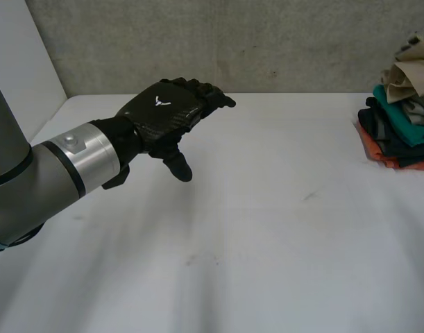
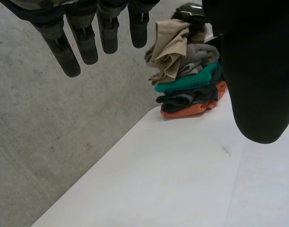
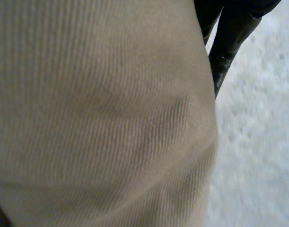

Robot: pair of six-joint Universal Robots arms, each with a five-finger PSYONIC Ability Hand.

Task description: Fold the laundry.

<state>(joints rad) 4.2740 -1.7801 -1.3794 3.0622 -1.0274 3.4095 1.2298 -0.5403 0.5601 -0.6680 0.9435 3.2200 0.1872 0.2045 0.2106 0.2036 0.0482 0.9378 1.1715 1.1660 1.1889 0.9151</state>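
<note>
One white table [image 1: 267,243] bears one pile of laundry [image 1: 400,118] at its far right, showing five layers by colour, namely one beige garment [image 2: 170,47], one grey garment [image 2: 202,53], one teal garment [image 2: 187,81], one dark garment [image 2: 187,99] and one orange garment [image 2: 187,111], alongside two black hands, the left hand [image 1: 163,114] and the right hand [image 3: 229,38].
</note>
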